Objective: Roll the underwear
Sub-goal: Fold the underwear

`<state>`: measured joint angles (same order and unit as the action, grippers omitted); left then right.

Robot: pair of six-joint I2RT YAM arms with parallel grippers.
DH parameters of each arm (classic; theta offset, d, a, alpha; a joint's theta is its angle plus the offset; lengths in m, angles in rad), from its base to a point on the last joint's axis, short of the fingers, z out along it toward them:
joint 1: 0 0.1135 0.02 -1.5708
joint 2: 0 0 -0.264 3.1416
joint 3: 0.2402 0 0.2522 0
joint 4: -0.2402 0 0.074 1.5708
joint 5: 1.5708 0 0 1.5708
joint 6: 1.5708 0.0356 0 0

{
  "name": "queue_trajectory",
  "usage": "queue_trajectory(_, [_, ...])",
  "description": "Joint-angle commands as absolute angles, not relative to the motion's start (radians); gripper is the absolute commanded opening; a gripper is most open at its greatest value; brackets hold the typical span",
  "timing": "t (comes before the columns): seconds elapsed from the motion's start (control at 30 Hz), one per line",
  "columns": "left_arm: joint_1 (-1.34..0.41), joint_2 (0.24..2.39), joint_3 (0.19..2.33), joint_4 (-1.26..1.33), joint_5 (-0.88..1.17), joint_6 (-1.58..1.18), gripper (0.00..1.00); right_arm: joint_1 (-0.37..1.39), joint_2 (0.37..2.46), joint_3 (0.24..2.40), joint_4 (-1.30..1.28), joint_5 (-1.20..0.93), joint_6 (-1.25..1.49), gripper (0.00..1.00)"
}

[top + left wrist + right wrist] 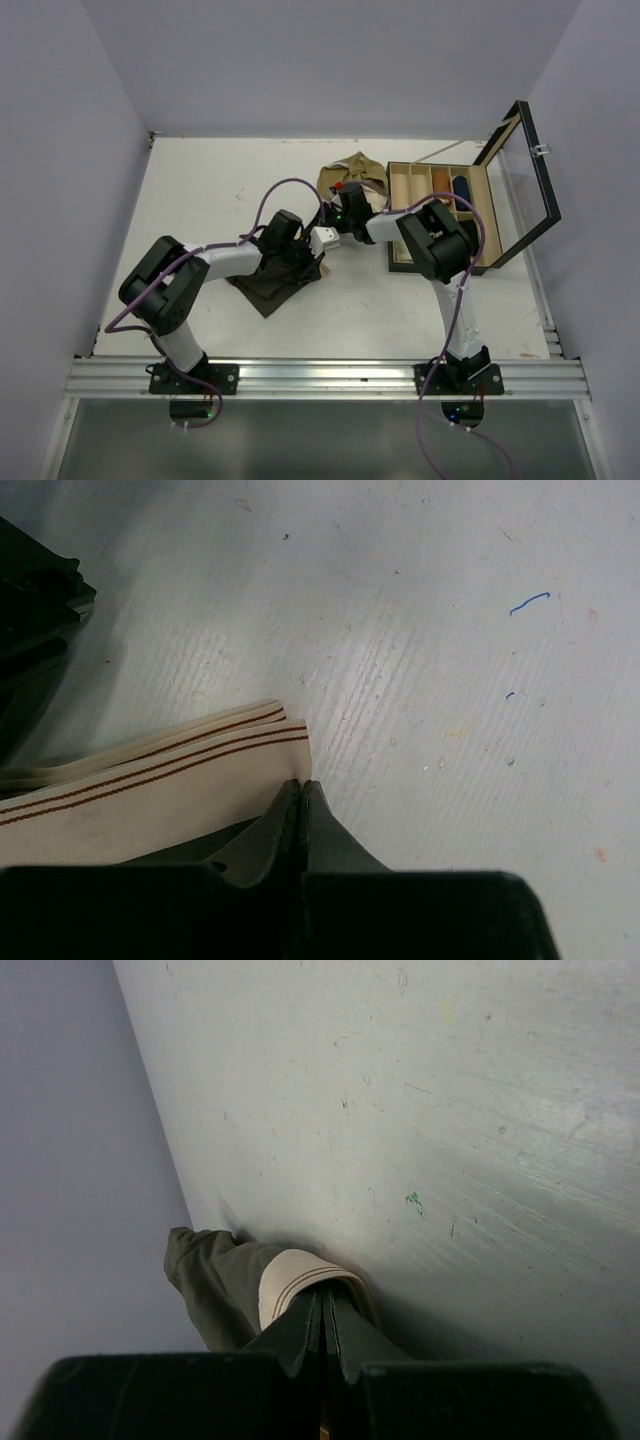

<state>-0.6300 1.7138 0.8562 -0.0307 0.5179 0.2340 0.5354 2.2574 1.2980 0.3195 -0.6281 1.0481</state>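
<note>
From above, my left gripper (312,245) is clenched on the pale waistband end of the dark brown underwear (268,288). That pair lies crumpled on the table (220,200) under my left forearm. My right gripper (340,218) sits just beside it, toward the olive-tan underwear (355,175), which is bunched against the left wall of the wooden box (440,166). The box's lid (530,175) stands open on the far right. The back left of the table is open room.

Through my left wrist camera, my left gripper (302,798) has its jaws pressed together on the corner of the beige waistband (150,780), whose folded layers fan out to the left. Bare table (430,630) runs ahead and to the right.

Through my right wrist camera, my right gripper (322,1305) is pinched shut on the cream waistband (290,1278) of the dark brown underwear (210,1275). The cloth trails left toward where the table (400,1110) ends along the wall (70,1160).
</note>
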Motion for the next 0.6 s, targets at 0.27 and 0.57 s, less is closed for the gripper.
queue_trajectory(0.27, [-0.638, 1.655, 0.853, 0.051, 0.502, 0.192, 0.0, 0.535, 2.315, 1.25, 0.221, -0.563, 1.019, 0.0])
queue_trajectory(0.57, [-0.64, 1.723, 0.868, 0.049, 0.528, 0.184, 0.0, 0.535, 2.319, 1.25, 0.225, -0.566, 1.025, 0.0])
